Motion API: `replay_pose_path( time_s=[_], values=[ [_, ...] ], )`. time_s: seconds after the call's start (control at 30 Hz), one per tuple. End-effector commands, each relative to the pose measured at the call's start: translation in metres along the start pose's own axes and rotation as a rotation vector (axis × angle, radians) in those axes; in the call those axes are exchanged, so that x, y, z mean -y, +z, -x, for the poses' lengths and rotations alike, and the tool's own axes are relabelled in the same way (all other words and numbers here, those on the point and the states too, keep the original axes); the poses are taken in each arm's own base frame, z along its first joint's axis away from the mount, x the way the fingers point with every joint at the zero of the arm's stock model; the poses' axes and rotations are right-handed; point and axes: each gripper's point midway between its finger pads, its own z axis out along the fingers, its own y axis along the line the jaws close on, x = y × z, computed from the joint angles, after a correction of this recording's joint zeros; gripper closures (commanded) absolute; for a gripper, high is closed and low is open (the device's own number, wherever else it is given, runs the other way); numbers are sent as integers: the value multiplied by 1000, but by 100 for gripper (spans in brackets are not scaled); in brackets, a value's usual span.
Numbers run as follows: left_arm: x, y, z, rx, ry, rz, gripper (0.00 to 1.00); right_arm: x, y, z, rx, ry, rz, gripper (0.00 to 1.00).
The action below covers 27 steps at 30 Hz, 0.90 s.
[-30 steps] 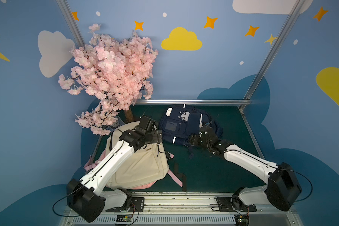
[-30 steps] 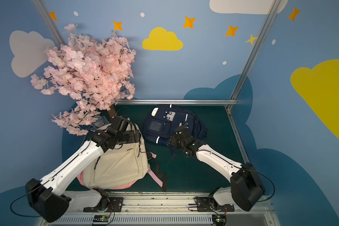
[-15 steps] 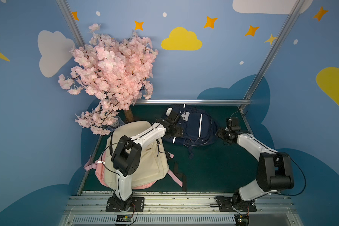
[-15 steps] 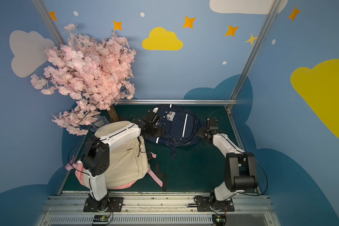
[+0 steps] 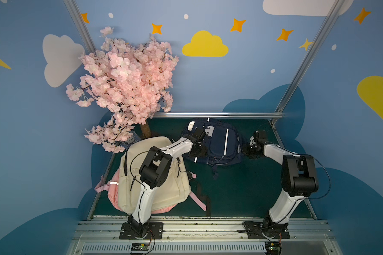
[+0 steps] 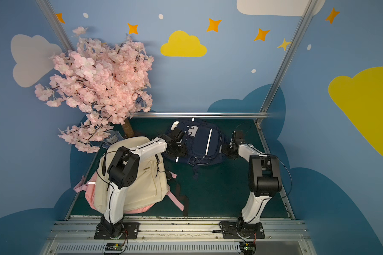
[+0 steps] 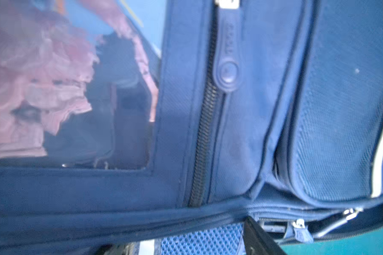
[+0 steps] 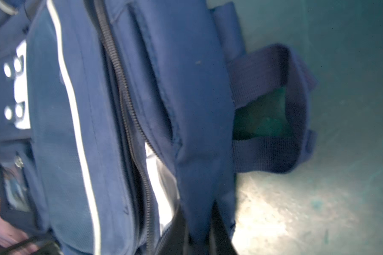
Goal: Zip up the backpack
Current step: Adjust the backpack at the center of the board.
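Observation:
A navy backpack lies at the back of the green mat. My left gripper is at its left side. In the left wrist view its jaws stand apart around the backpack's piped edge and blue mesh. A shut pocket zipper with a rubber pull runs ahead of them. My right gripper is at the backpack's right side, shut on a fold of its navy fabric. Beside it a zipper gapes, showing pale lining.
A beige and pink backpack lies at the left under my left arm. A pink blossom tree and a water bottle stand at the back left. A metal rail bounds the mat behind the backpack.
The right gripper has shut on the backpack's side fabric and the left jaws have narrowed. Since the earliest frames both arms have reached out to the backpack's two sides.

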Motion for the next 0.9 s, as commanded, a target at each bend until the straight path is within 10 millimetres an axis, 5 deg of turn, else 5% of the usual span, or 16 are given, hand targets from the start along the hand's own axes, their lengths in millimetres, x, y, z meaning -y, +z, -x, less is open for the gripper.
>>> replay_pose_path(
  time_s=[0.0, 0.3, 0.5, 0.63, 0.87],
  values=[
    [4, 16, 4, -23, 33, -22, 26, -2, -9, -46, -121, 1, 25, 100],
    [18, -4, 10, 8, 81, -35, 24, 10, -29, -135, -216, 0, 53, 100],
    [43, -60, 10, 110, 169, -70, 17, -5, -39, -202, -297, -24, 84, 96],
    [52, -74, -10, 94, 175, -86, 19, -8, -61, -208, -218, -30, 118, 80],
    [56, -72, -30, 75, 78, -156, 33, -1, -100, -178, -19, -88, 79, 52]
  ],
)
